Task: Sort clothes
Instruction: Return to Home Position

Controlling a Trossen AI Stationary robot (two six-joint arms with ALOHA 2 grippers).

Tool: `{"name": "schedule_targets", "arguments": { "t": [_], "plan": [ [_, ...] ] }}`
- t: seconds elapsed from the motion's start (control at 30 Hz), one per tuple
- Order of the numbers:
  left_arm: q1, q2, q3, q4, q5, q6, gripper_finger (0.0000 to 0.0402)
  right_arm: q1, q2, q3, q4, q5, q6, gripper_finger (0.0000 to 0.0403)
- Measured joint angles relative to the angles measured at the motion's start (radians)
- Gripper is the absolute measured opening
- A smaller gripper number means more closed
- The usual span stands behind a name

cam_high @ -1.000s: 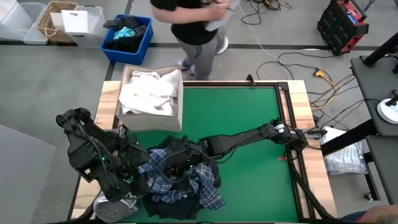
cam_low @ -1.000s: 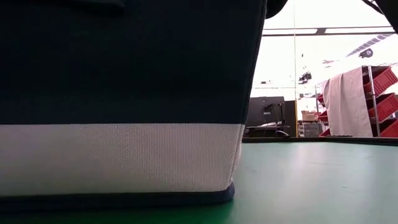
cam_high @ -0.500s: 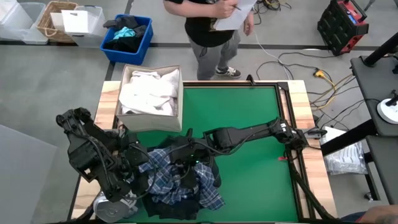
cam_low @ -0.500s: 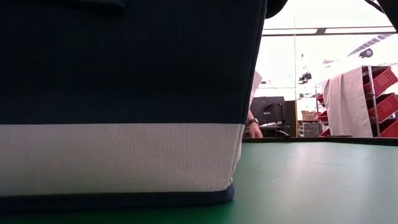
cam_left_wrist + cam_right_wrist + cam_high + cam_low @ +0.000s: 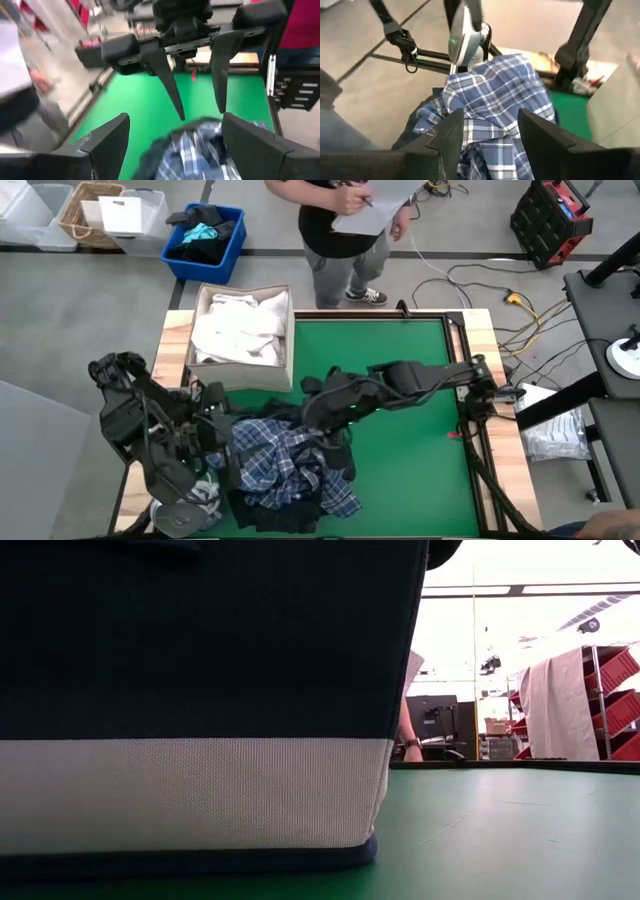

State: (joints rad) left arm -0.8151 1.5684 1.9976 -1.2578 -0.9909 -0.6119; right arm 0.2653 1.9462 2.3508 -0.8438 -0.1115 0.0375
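Observation:
The clothes lie in a heap (image 5: 290, 480) on the green mat at the table's near left. A blue-white plaid shirt (image 5: 275, 465) is on top of darker pieces. My right gripper (image 5: 333, 430) hangs open just above the heap's far right side, fingers pointing down; the left wrist view shows its fingertips (image 5: 182, 116) above the plaid shirt (image 5: 200, 145). My left gripper (image 5: 222, 448) stands open at the heap's left side, with the shirt ahead of its fingers. In the right wrist view the plaid shirt (image 5: 495, 95) lies beyond the open right gripper (image 5: 490, 115).
A fabric box (image 5: 290, 345) with white clothes (image 5: 235, 330) stands at the table's far left; its dark and white wall (image 5: 190, 780) fills the low view. A person (image 5: 340, 230) stands beyond the far edge. A blue bin (image 5: 232, 250) is on the floor. Bare green mat (image 5: 410, 470) lies to the right.
My right gripper has drawn out of the heap, up and toward the table's far right. The plaid shirt still lies about where it was on the heap. My left arm has shifted slightly toward the table's left edge.

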Motion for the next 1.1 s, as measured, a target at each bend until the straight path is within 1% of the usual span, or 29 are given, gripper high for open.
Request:
{"name": "schedule_targets", "arguments": {
  "t": [0.07,0.17,0.3,0.37,0.47,0.57,0.7,0.8,0.9,1.1],
  "plan": [
    [0.011,0.000,0.004,0.057,-0.018,0.095,0.0292,0.010,-0.019,0.000,-0.002,0.007,-0.065,0.0174],
    [0.037,-0.001,0.003,0.131,-0.015,0.217,0.0292,0.024,-0.047,-0.003,-0.017,0.007,-0.129,0.0164],
    [0.096,-0.006,-0.015,0.220,0.045,0.363,0.0292,0.032,-0.067,-0.008,-0.021,0.007,-0.166,0.0151],
    [0.138,-0.006,-0.026,0.291,0.098,0.461,0.0288,0.032,-0.072,-0.009,-0.004,0.007,-0.174,0.0144],
    [0.205,-0.006,-0.030,0.410,0.240,0.604,0.0277,0.031,-0.083,-0.009,0.018,0.008,-0.199,0.0135],
    [0.261,-0.014,-0.030,0.479,0.330,0.697,0.0263,0.028,-0.098,-0.009,0.032,0.008,-0.222,0.0126],
    [0.316,-0.041,-0.030,0.481,0.412,0.722,0.0247,0.015,-0.125,-0.009,0.039,0.011,-0.240,0.0120],
    [0.338,-0.065,-0.030,0.479,0.480,0.740,0.0239,0.001,-0.147,-0.009,0.038,0.010,-0.242,0.0116],
    [0.345,-0.082,-0.031,0.478,0.507,0.751,0.0234,-0.009,-0.167,-0.011,0.036,0.009,-0.252,0.0113],
    [0.353,-0.134,-0.078,0.484,0.512,0.763,0.0233,-0.027,-0.197,-0.031,0.036,0.007,-0.262,0.0118]
  ]
}}
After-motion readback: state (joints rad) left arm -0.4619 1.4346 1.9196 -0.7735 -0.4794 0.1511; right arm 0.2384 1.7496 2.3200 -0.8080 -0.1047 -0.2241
